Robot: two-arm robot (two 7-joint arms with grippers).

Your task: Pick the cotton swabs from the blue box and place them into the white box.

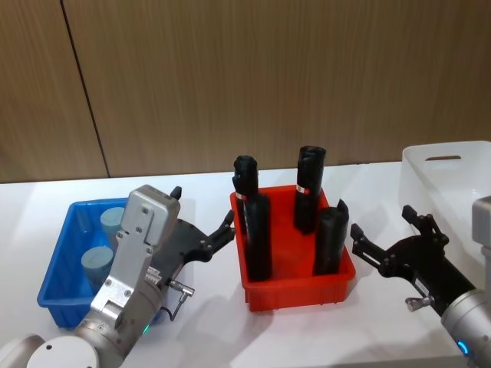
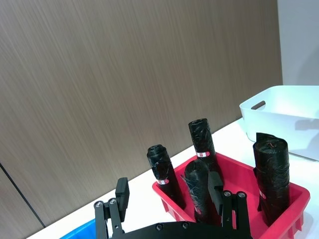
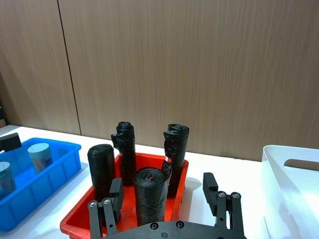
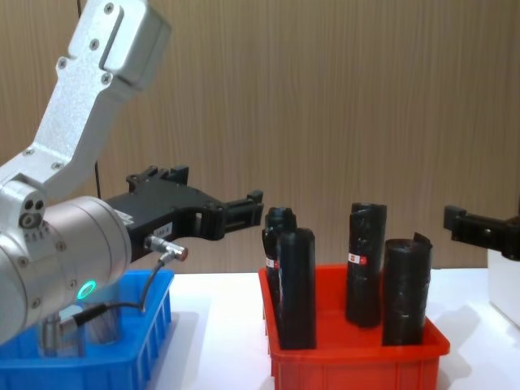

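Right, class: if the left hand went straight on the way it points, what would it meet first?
Probably the nearest black roll in the red bin: the left hand points across at it, above the bin's rim. Exact depth is unclear.

A white table (image 1: 322, 337) is seen, and three containers are set directly on its top in a row. A red bin (image 1: 299, 291) is placed about the middle, and a blue box (image 1: 54, 268) with slotted sides is set to the left of the red bin, parted from it by a strip of bare tabletop. A white box (image 1: 453, 180) with a handle slot near its rim is set to the right of the red bin, likewise apart from it and slightly farther back.
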